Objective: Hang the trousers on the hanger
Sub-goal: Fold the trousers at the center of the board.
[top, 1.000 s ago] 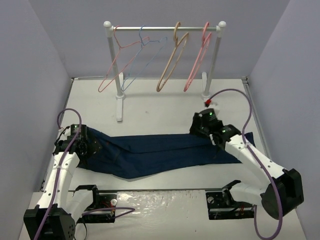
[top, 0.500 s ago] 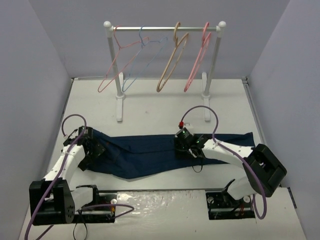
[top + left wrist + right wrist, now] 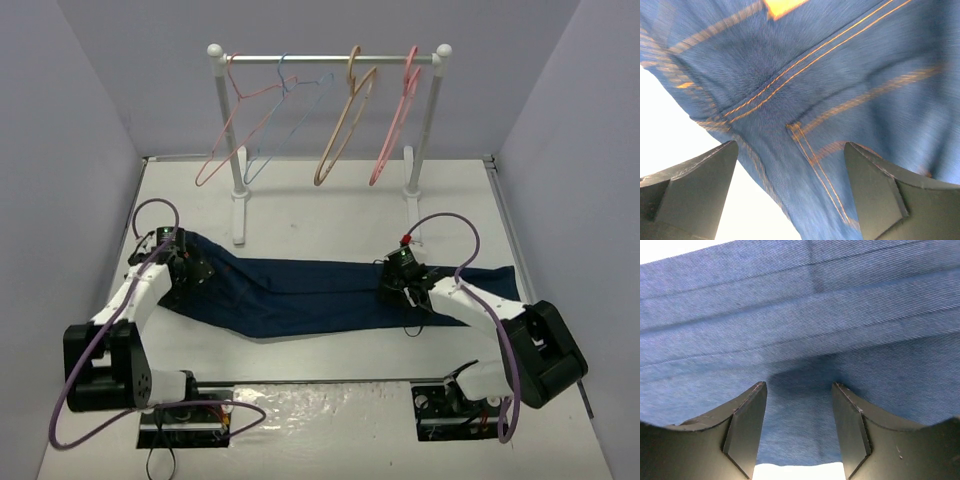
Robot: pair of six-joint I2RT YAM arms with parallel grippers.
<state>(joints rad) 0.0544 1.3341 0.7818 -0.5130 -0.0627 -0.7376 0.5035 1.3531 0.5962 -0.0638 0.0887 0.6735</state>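
The dark navy trousers lie flat across the middle of the table, waist end at the left and leg ends at the right. My left gripper is open and hovers close over the waist end, where orange stitched seams show between the spread jaws. My right gripper is open and low over the legs, its jaws astride a cloth fold well short of the hem. The tan hanger hangs on the rail at the back, apart from both grippers.
A white rack stands at the back on two feet. It also bears two thin pink hangers and a thin light-blue hanger. Grey walls close in at both sides.
My right gripper shifted a little to the right along the trouser legs. My left gripper shifted a little back over the waist end. The trousers lie straighter and slightly further back.
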